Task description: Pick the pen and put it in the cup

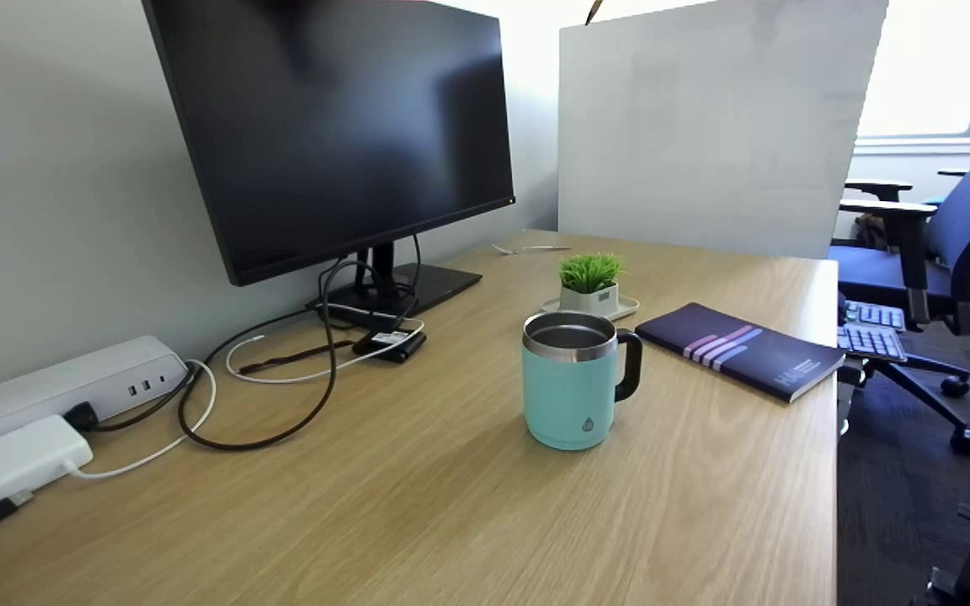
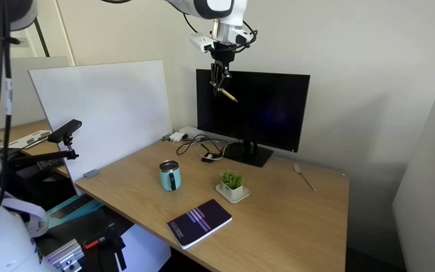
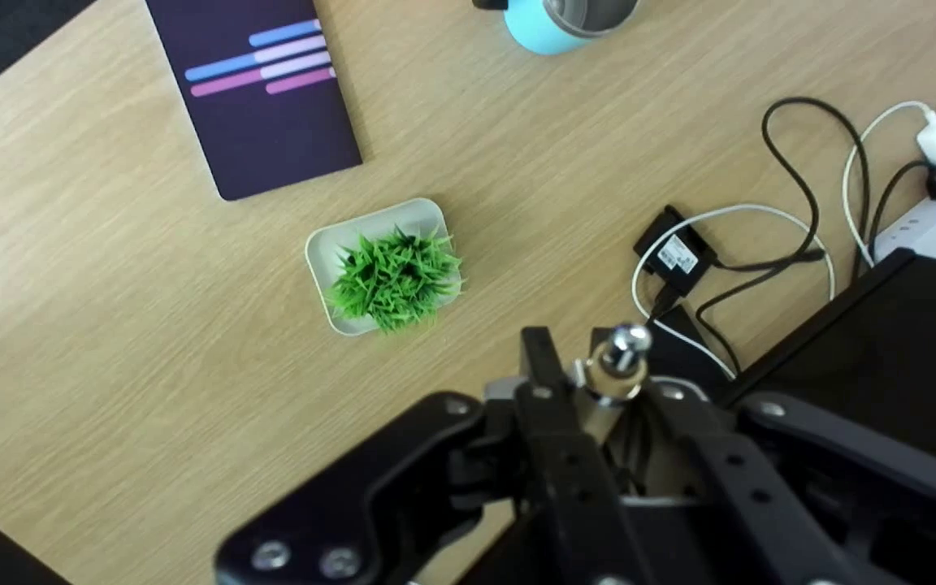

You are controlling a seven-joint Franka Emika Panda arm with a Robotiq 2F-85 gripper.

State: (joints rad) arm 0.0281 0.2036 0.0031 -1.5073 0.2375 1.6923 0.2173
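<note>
The pale yellowish pen (image 2: 229, 95) is held high above the desk, sticking out slantwise from my gripper (image 2: 218, 89) in an exterior view. In the wrist view my gripper (image 3: 575, 357) is shut on the pen (image 3: 610, 390), whose silver end points toward the camera. The cup is a teal mug (image 1: 567, 396) with a steel rim and black handle, upright on the desk. It also shows in an exterior view (image 2: 167, 179), and partly at the top edge of the wrist view (image 3: 539, 31). The gripper is well above the mug and apart from it.
A potted plant (image 2: 232, 181) on a white tray and a dark notebook (image 2: 200, 223) lie near the mug. A monitor (image 2: 253, 109) stands behind, with cables and a white power strip (image 1: 81, 383). A fork (image 2: 305, 176) lies at the desk's far side. White boards stand by the desk.
</note>
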